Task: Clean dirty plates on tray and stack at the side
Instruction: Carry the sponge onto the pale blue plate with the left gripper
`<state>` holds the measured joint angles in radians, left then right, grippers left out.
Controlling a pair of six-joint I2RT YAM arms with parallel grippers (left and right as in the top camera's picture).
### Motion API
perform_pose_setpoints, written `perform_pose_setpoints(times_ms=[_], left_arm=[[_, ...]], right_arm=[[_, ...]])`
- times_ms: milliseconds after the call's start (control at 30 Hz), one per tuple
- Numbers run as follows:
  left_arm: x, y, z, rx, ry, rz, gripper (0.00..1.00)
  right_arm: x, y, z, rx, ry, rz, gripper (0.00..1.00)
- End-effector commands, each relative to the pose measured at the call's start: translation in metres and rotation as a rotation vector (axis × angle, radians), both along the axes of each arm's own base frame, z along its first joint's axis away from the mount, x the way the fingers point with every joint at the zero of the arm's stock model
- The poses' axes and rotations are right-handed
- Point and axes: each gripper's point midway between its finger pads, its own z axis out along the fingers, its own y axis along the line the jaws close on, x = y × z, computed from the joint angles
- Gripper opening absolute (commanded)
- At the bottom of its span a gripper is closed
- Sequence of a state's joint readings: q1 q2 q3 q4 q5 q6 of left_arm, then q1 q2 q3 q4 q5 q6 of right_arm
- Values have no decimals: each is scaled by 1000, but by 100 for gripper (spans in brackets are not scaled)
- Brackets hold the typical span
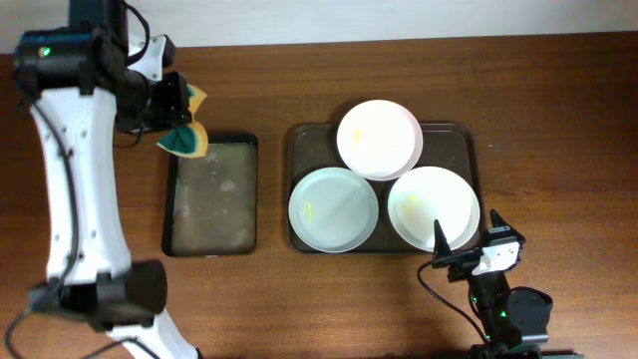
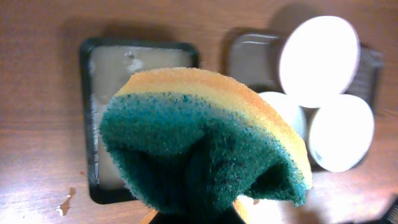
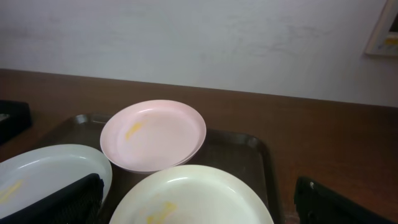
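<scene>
- Far left: your left gripper (image 1: 179,108) is clamped on the green-and-yellow sponge (image 1: 187,138), above the far corner of the black tray (image 1: 166,214).
- Centre: the three plates (image 1: 333,209) sit on the brown tray (image 1: 307,150), to the sponge's right and past the black tray. The yellow-smeared left plate is closest to the sponge.
- Right: your right gripper (image 1: 467,235), fingers apart and empty, hovers at the brown tray's near right corner, by far the nearer arm to the plates.

Three plates (image 1: 333,209) fill the tray (image 1: 307,148), rims overlapping; open counter (image 1: 558,150) lies right of it, and a narrow strip separates the black tray (image 1: 167,204).
</scene>
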<state>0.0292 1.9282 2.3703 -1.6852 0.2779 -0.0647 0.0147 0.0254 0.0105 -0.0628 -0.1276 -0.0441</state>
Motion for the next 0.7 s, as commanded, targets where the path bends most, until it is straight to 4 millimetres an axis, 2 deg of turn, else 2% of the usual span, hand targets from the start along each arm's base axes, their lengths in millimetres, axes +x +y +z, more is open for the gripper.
perform_pose_setpoints(times_ms=[0, 67, 133, 267, 300, 367, 467, 600, 667], left_arm=[[-13, -47, -3, -85, 35, -120, 0], [-23, -69, -17, -101, 93, -176, 0], [-33, -94, -39, -95, 160, -241, 0], [-46, -149, -101, -84, 244, -325, 0], [-51, -163, -125, -71, 269, -318, 0], [-55, -175, -156, -37, 286, -275, 0], [-55, -181, -197, 41, 266, -174, 0], [-57, -184, -233, 110, 224, -66, 0], [-60, -193, -246, 89, 211, -35, 0]], right_arm=[[0, 1, -3, 7, 8, 1, 98], [0, 1, -3, 7, 8, 1, 98], [0, 1, -3, 7, 8, 1, 98], [0, 1, -3, 7, 8, 1, 98], [0, 1, -3, 7, 8, 1, 98], [0, 1, -3, 7, 8, 1, 98], [0, 1, -3, 7, 8, 1, 98], [0, 1, -3, 7, 8, 1, 99], [0, 1, -3, 7, 8, 1, 98]])
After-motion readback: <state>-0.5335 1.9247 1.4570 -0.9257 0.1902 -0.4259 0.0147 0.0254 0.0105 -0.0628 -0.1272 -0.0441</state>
